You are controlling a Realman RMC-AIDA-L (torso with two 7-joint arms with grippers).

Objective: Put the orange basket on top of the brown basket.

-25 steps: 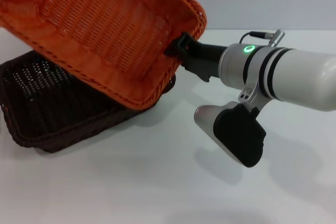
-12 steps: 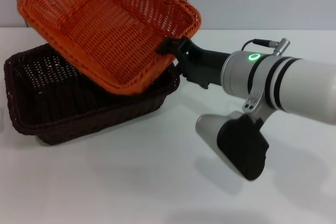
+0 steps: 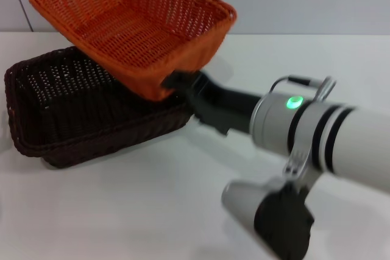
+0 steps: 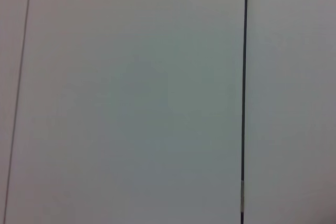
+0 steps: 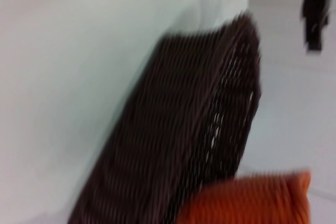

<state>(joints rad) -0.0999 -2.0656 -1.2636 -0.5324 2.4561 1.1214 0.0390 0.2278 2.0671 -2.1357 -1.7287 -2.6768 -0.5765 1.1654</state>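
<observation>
Orange basket (image 3: 137,25) tilted on the brown basket, near corner dipping into it, far side raised above it. Let go at that near corner by the right gripper (image 3: 178,81), fingers open wide. Brown basket resting flat on the white counter (image 3: 152,199). Left gripper out of sight.

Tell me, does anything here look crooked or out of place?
Yes: the orange basket is tilted on the brown basket, let go at one corner by the right gripper, not sitting squarely on it. Nothing looks spilled or broken.
</observation>
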